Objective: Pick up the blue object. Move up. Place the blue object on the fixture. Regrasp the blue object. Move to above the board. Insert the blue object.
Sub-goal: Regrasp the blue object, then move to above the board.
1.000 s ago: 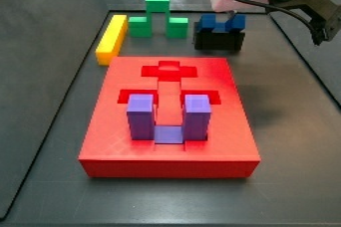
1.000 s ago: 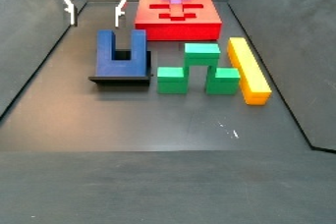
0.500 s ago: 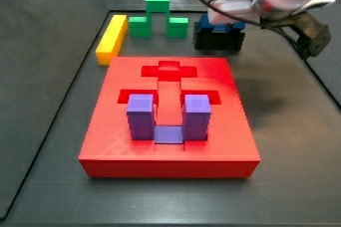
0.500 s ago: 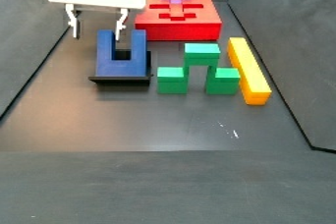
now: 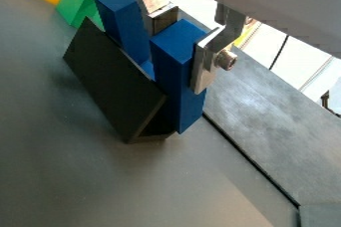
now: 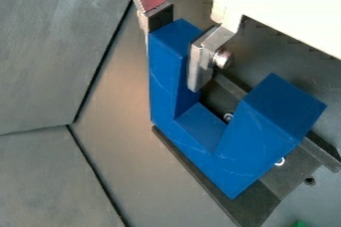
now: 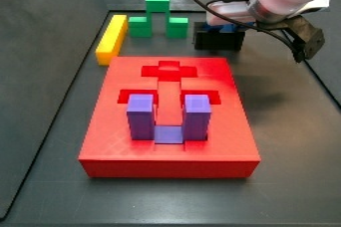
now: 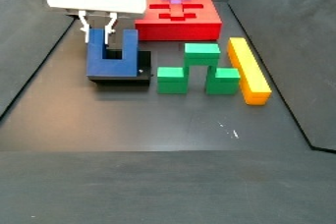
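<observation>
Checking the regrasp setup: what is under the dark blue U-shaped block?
The dark blue U-shaped block rests on the black fixture, the gripper straddling one prong. The fixture's recessed top is partly covered by the block.

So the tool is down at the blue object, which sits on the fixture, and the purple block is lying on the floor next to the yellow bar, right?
Not quite: the purple block stands in a slot of the board, as a side view shows. The rest holds: the tool is down at the blue object on the fixture, one finger against a prong.
</observation>
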